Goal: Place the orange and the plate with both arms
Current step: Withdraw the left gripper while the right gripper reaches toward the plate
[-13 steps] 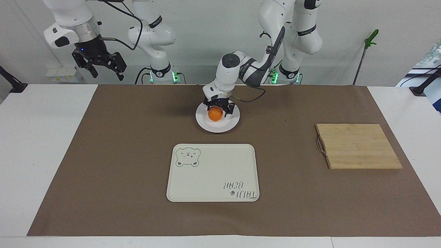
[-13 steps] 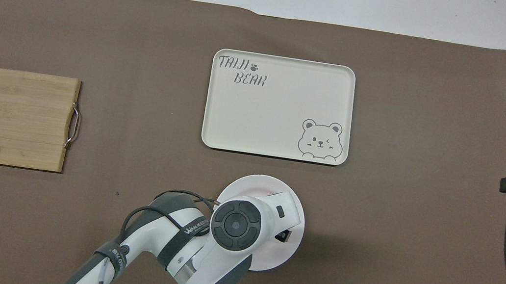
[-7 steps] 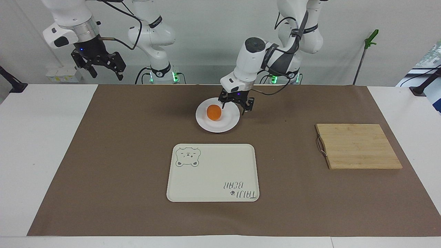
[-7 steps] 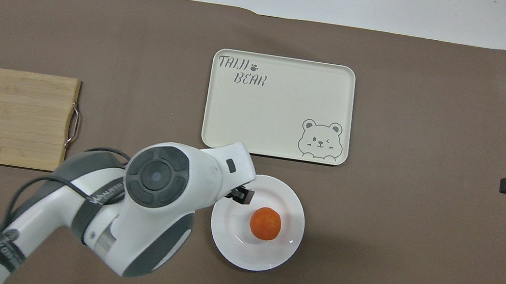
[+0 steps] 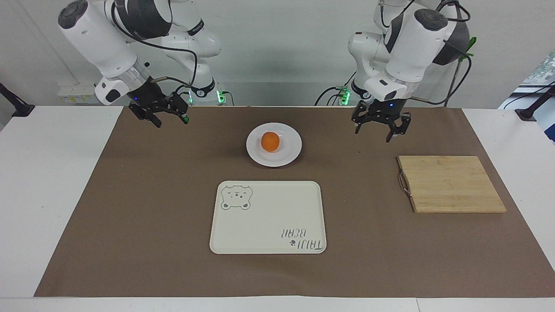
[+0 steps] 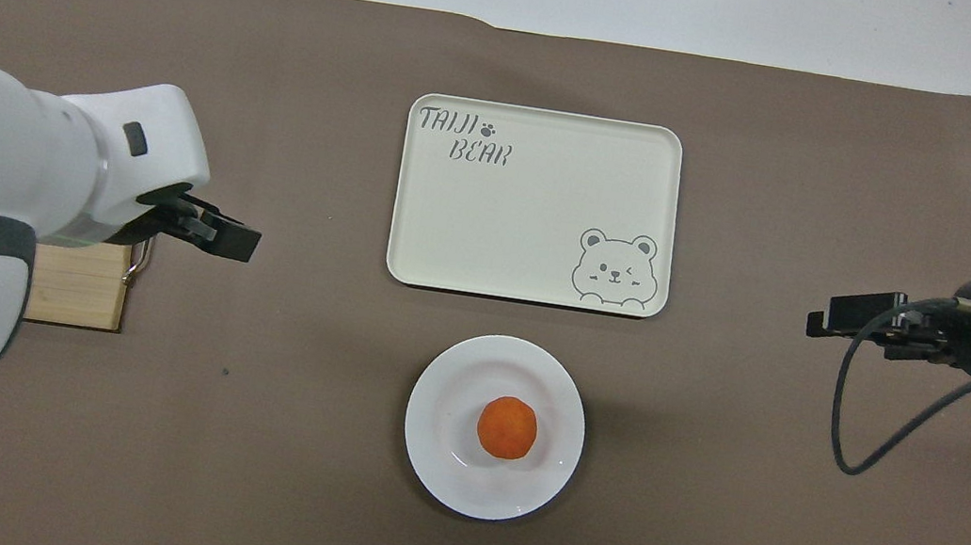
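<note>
On the plate [image 5: 274, 145], near the table's robot-side edge at mid-length, lying free: the orange [image 5: 270, 141]. Hanging wide open and empty over the mat, left gripper [image 5: 381, 125] and right gripper [image 5: 158, 113]. Judging next: carrying plate onto tray [image 5: 268, 216], needing rim grasp.

Light: bright and even from above — you see no dim corner.
Shadows: soft and faint under the plate [image 5: 273, 155] and the tray [image 6: 419, 206].
Glare: small highlights on the plate's rim.
Focus: sharp in both views — printed lettering reads cleanly.
</note>
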### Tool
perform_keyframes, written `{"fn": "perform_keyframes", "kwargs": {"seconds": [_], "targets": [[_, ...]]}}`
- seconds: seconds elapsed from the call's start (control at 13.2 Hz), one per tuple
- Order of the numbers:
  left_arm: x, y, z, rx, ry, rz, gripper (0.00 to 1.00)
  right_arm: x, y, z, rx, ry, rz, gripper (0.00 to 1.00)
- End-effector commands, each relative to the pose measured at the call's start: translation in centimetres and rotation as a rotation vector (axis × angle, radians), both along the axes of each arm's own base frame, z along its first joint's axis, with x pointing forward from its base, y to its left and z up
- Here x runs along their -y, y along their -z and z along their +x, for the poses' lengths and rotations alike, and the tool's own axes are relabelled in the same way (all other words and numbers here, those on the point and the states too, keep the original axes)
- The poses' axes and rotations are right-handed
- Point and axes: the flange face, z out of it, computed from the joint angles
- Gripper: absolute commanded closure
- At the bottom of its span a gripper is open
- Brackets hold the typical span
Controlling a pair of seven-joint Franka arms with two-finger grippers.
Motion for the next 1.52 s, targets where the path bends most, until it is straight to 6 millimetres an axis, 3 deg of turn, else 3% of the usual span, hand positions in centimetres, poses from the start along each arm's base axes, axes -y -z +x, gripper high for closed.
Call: {"fn": "perform_keyframes", "kwargs": {"seconds": [0.0, 0.23, 0.38, 0.53, 0.68, 0.99, 1.44], "targets": [[-4.4, -4.5, 1.3, -0.019, 0.022, 0.050, 0.00, -1.0, 3.2, -0.6, 0.011, 0.012, 0.105, 0.00], [-9.9, -8.6, 1.1, -0.080, -0.052, 0.059, 0.00, -1.7, 9.2, -1.7, -0.013, 0.031, 0.245, 0.00], [-12.4, -8.9, 0.5, -0.149, -0.013, 0.070, 0.00, -3.1, 11.4, -2.6, -0.025, 0.029, 0.314, 0.00], [-13.8, -8.9, 1.2, -0.164, -0.034, 0.066, 0.00, -3.4, 13.5, -3.4, -0.033, 0.031, 0.403, 0.00], [-14.9, -9.1, 1.9, -0.180, -0.052, 0.064, 0.00, -3.4, 15.8, -4.1, -0.011, 0.051, 0.437, 0.00], [-15.1, -10.2, 1.1, -0.154, -0.062, 0.077, 0.00, -4.5, 19.7, -5.7, 0.021, 0.036, 0.558, 0.00], [-16.3, -9.6, 0.1, -0.177, -0.108, 0.079, 0.00, -5.0, 26.7, -7.7, 0.122, -0.059, 0.676, 0.00]]}}
